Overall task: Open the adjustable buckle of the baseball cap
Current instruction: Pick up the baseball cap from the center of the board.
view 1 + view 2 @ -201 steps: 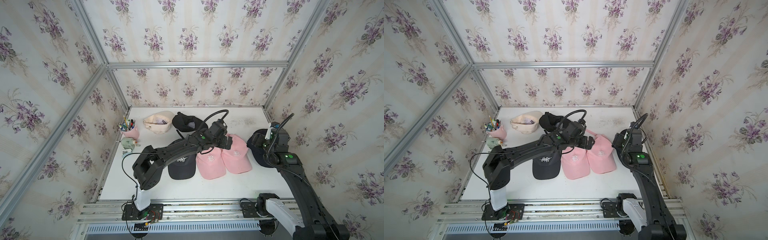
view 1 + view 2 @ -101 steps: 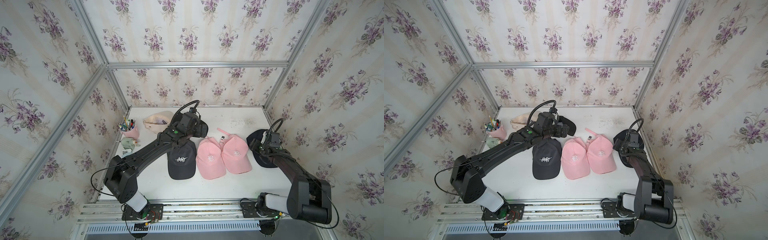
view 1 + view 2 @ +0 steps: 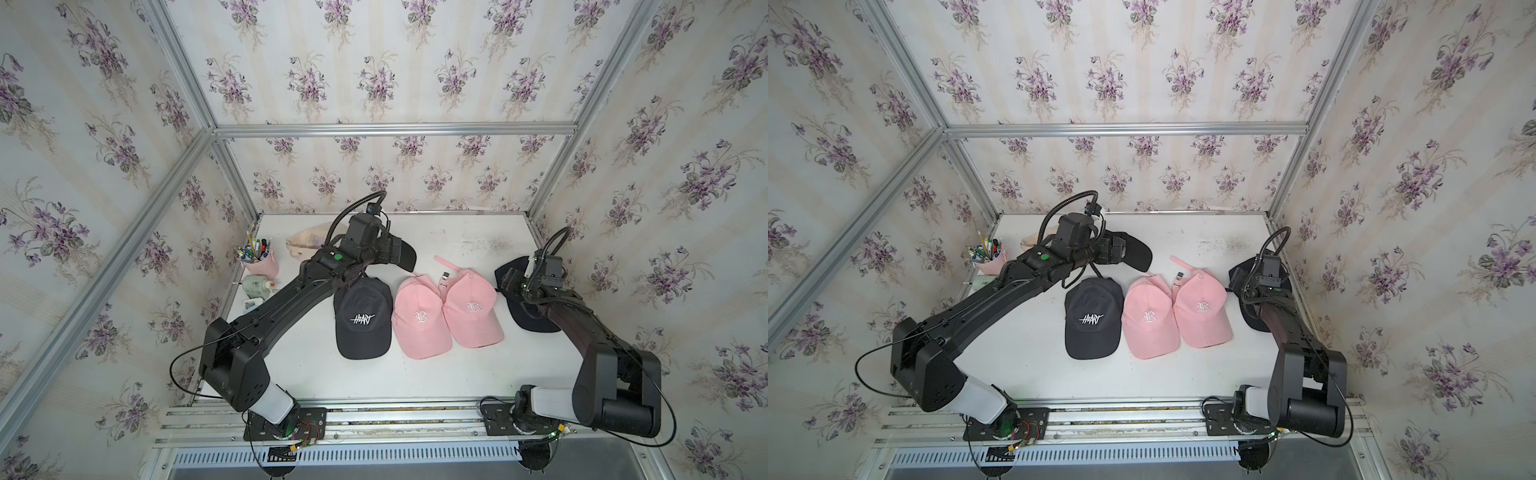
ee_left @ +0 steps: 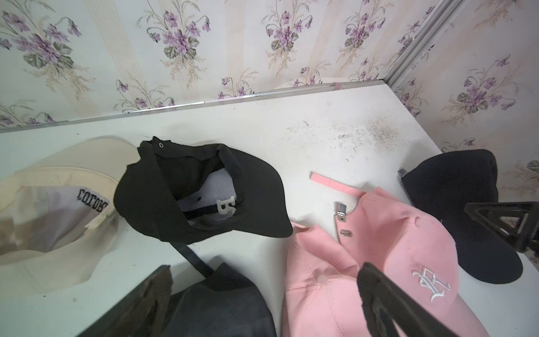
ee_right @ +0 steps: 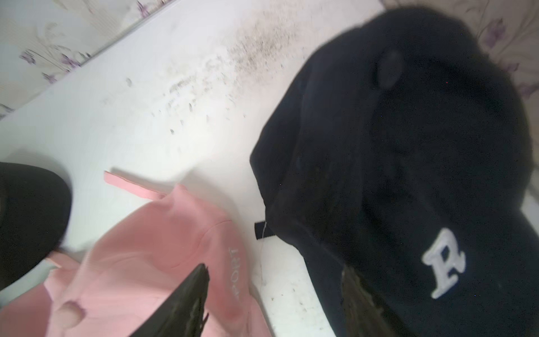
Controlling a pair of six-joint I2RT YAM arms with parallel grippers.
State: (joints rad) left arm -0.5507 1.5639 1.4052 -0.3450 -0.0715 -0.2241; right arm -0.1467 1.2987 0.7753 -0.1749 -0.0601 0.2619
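Claws both spread wide and empty, left gripper (image 4: 265,268) and right gripper (image 5: 274,268); strap (image 4: 332,182) on the pink cap (image 4: 393,233) looks already out of its buckle (image 4: 341,208).

Robot-lab test booth: aluminium frame (image 3: 395,129), floral wallpaper panels (image 3: 374,62), white tabletop (image 3: 457,237).

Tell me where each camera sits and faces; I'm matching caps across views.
Top views: high at the front, looking down toward the back wall; whole table, left arm and right arm show.
Left wrist: on the left arm, facing the back wall and the upturned black cap; the open left gripper shows.
Right wrist: on the right arm, close above the navy cap; the open right gripper shows.
Shared: the pink strap appears in all.
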